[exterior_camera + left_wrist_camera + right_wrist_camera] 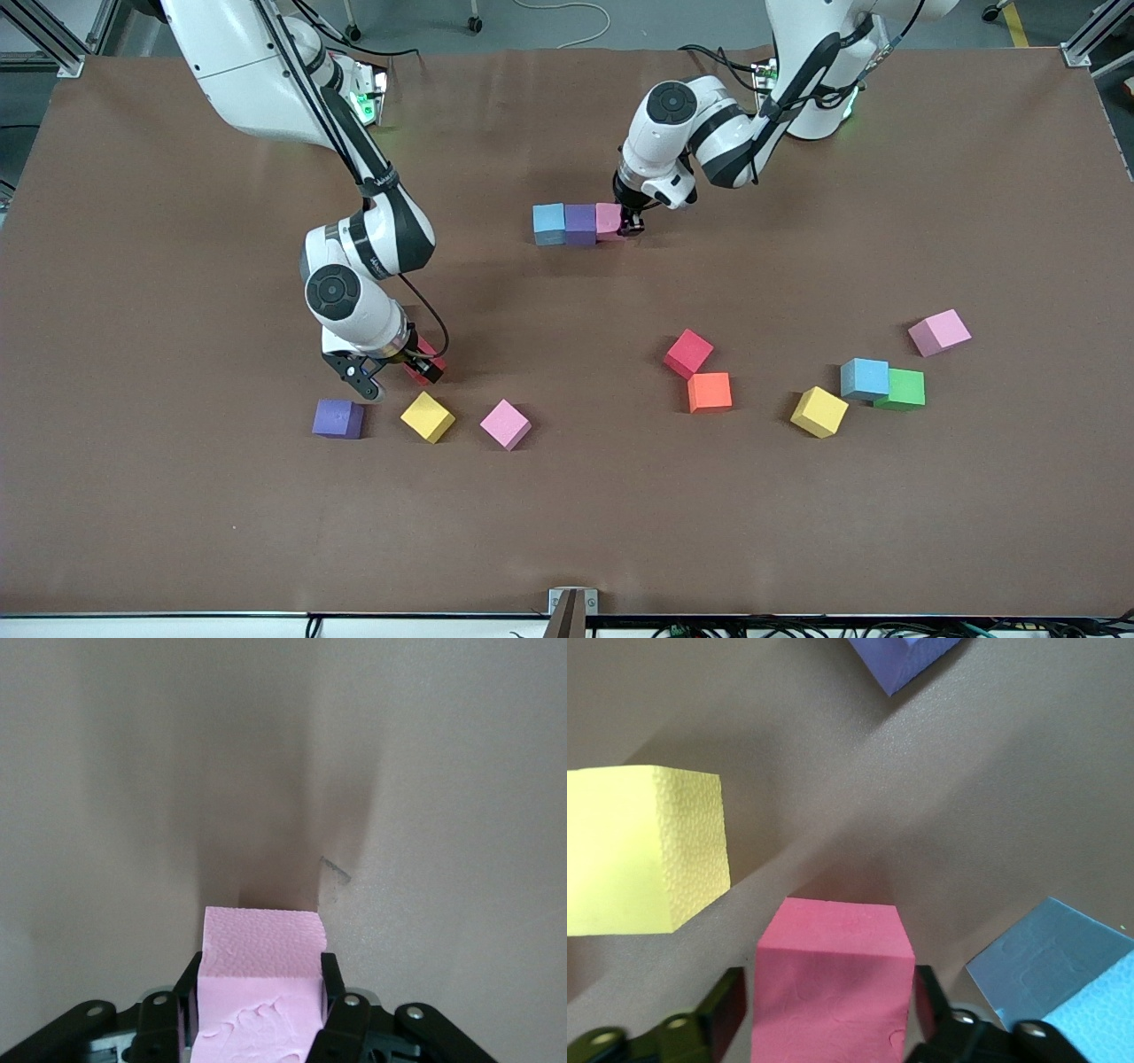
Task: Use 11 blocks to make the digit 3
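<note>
Wide brown surface (567,532), bare brown around the bar (580,223) of three touching cubes: blue end cube (549,223), purple middle cube (580,224), pink end cube (608,220). The left claw (631,223) is clamped on the pink end cube at the bar's end toward the left arm, fingers (332,992) pressed to its sides. Nearer the camera than the bar, toward the right arm's end, the right claw (399,379) straddles a red cube (427,360), not yet pinching it, slim gaps showing. Just beside it lie a purple cube (337,418), a yellow cube (428,416) and a pink cube (505,424), all apart. Toward the left arm's end, nearer than the bar: a second red cube (688,353) touching the orange cube (710,392); a second yellow cube (819,411); a blue cube (865,378) touching the green cube (902,388); a far pink cube (939,332).
</note>
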Robot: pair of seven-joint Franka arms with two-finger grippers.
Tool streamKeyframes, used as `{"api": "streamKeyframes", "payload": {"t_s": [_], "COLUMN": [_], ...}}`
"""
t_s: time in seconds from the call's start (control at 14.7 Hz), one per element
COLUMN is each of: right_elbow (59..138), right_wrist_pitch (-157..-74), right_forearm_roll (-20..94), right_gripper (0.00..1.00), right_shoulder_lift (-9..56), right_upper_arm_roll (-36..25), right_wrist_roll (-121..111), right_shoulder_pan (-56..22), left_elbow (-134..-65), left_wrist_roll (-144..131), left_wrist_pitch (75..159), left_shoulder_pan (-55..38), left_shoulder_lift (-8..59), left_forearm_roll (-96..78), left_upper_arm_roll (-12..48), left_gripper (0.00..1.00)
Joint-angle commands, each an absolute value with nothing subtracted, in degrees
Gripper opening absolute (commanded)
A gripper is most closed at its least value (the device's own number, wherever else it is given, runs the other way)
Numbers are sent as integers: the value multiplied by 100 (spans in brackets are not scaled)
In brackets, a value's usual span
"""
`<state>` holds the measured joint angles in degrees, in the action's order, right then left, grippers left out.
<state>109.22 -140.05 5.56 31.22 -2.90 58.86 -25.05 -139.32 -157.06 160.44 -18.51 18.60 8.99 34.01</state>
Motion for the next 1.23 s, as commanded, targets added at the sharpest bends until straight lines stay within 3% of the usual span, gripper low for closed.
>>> {"api": "streamKeyframes", "payload": {"t_s": [0.0,0.34,0.48,0.54,0.75,1.16], "right_elbow": [10767,10723,10696,10679,10670,10679], "right_wrist_pitch": [-13922,-13922,-13887,-13765,-13641,-13430], "right_forearm_roll": [501,475,475,475,449,246], "right_gripper": [4,0,0,0,0,0], "right_shoulder_lift": [3155,3068,2954,2910,2909,2813], "right_upper_arm_roll": [-193,-132,-132,-132,-141,-132], "right_wrist_roll": [5933,5758,5119,4776,3931,2962], "right_shoulder_pan": [-2356,-2759,-2970,-3049,-3356,-3656], "left_elbow": [-13817,-13738,-13729,-13729,-13685,-13386], "left_wrist_roll": [-16295,-16286,-16277,-16277,-16251,-16251], "left_wrist_pitch": [16154,16154,16154,16154,15971,15452], "left_shoulder_pan": [-1907,-1898,-1881,-1881,-1837,-1846], "left_shoulder_lift": [1977,1986,1986,1986,1960,1881], "left_forearm_roll": [932,932,932,932,949,949], "left_upper_arm_roll": [3419,3419,3419,3419,3419,3419], "left_gripper": [17,19,27,39,100,100]}}
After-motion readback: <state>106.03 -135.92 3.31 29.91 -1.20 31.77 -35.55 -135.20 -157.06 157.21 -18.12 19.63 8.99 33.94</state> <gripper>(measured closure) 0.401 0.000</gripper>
